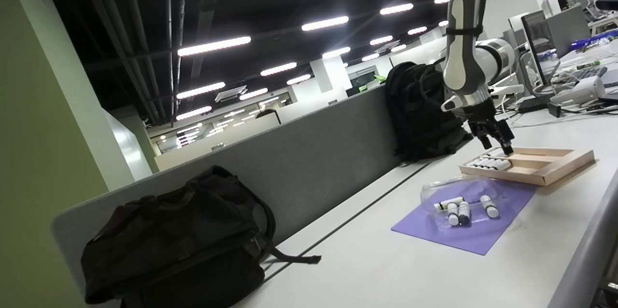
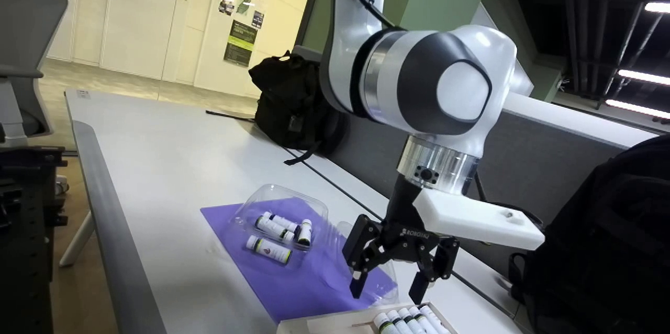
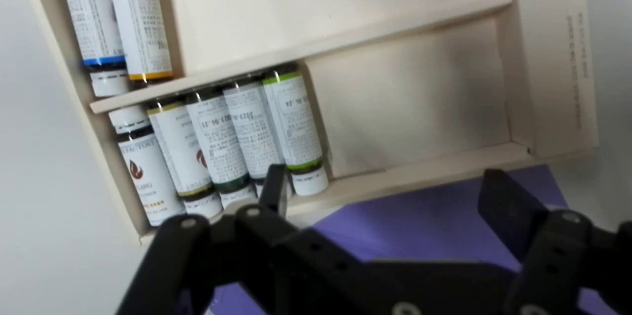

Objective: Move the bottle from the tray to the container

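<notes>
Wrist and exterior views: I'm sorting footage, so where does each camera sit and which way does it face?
An exterior view sits nearer the purple mat than the tray, looking along the desk; arm and claw show.
An exterior view sits on the tray's side, looking over the container toward the far wall; arm and open claw show.
The wrist view sits on the arm, looking down on tray and bottles; claw fingers show.
Both exterior views share purple mat, container and tray.

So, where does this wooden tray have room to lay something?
Two patches: from the lime-banded bottle to the wide end wall, and, across the divider, from the orange-banded bottle to that wall. Crowded: the opposite end, with seven bottles visible.
</notes>
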{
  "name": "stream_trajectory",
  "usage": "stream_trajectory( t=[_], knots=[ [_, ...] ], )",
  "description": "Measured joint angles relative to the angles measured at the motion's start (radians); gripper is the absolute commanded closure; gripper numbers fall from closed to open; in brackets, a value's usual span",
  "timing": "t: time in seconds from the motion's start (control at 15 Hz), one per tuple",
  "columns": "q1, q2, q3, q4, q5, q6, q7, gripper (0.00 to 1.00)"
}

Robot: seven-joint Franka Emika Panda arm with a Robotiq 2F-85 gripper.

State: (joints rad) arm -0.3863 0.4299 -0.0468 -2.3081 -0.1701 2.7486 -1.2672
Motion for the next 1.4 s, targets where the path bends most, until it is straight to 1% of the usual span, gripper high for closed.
stream_trajectory(
  t=[0.33,0.53,0.73,1.2,1.4],
  knots=[
    [0.016,0.112,-0.084,0.026,-0.107,0.147,-0.012,0.00],
    [0.025,0.170,-0.103,0.049,-0.135,0.207,-0.012,0.00],
    [0.041,0.190,-0.108,0.058,-0.149,0.245,-0.012,0.00],
    [0.079,0.185,-0.107,0.060,-0.146,0.211,-0.008,0.00],
    [0.089,0.177,-0.109,0.062,-0.145,0.151,0.004,0.00]
  ],
)
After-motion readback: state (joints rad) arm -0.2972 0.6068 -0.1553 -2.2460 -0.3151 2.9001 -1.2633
